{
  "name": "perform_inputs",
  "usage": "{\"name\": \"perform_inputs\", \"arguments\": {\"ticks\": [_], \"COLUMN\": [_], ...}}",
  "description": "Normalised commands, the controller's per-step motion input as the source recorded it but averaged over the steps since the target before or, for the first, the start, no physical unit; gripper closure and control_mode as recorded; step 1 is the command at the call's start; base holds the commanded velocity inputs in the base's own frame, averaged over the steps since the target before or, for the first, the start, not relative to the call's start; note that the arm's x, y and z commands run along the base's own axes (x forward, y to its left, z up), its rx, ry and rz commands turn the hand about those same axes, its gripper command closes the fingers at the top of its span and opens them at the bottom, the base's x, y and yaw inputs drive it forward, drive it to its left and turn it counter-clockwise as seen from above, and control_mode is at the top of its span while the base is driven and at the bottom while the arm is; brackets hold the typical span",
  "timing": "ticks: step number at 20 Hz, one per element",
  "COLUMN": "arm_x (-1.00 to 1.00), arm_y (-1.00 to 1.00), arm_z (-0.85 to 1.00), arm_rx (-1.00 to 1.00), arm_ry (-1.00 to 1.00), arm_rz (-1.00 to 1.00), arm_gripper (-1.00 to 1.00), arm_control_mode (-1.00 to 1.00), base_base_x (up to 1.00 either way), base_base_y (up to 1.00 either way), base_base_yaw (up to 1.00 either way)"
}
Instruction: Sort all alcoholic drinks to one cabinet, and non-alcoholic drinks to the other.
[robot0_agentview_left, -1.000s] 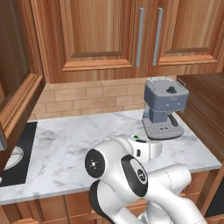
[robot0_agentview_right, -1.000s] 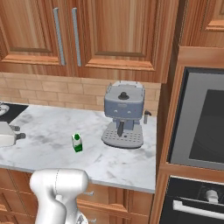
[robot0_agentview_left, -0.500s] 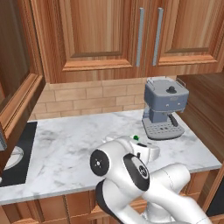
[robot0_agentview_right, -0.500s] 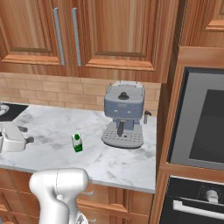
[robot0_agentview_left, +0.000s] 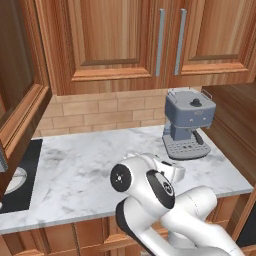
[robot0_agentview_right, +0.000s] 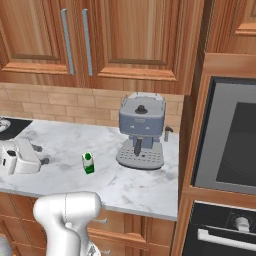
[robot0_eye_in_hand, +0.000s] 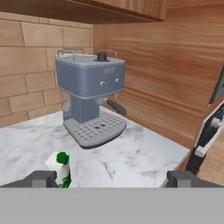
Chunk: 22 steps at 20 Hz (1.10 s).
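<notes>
Your gripper (robot0_eye_in_hand: 111, 179) is spread wide and holds nothing; the green-and-white carton (robot0_agentview_right: 88, 163) stands mid-counter (robot0_agentview_right: 145, 182), nearer the front edge, left of the coffee machine (robot0_agentview_right: 141, 131)

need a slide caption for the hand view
Open gripper low over the marble counter, green-topped carton by one fingertip, blue-grey coffee machine beyond.

Green-and-white carton (robot0_agentview_right: 88, 163) upright on marble counter; wooden cabinets (robot0_agentview_right: 95, 40) above, doors shut
</notes>
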Motion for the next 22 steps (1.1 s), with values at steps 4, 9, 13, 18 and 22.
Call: {"name": "perform_inputs", "arguments": {"ticks": [4, 9, 13, 18, 22], "arm_x": [0.43, 0.37, 0.29, 0.17, 0.06], "arm_y": [-0.17, -0.17, -0.07, -0.01, -0.02], "arm_z": [-0.44, -0.41, -0.44, -0.22, -0.05], "arm_rx": [-0.03, -0.02, -0.01, 0.00, 0.00], "arm_ry": [-0.01, -0.09, -0.10, -0.03, 0.00], "arm_rz": [-0.01, -0.05, -0.07, -0.04, 0.00], "arm_gripper": [-1.00, -1.00, -1.00, -1.00, -1.00], "arm_control_mode": [-1.00, -1.00, -1.00, -1.00, -1.00], "base_base_x": [0.00, 0.00, 0.00, 0.00, 0.00], "base_base_y": [0.00, 0.00, 0.00, 0.00, 0.00], "base_base_yaw": [0.00, 0.00, 0.00, 0.00, 0.00]}}
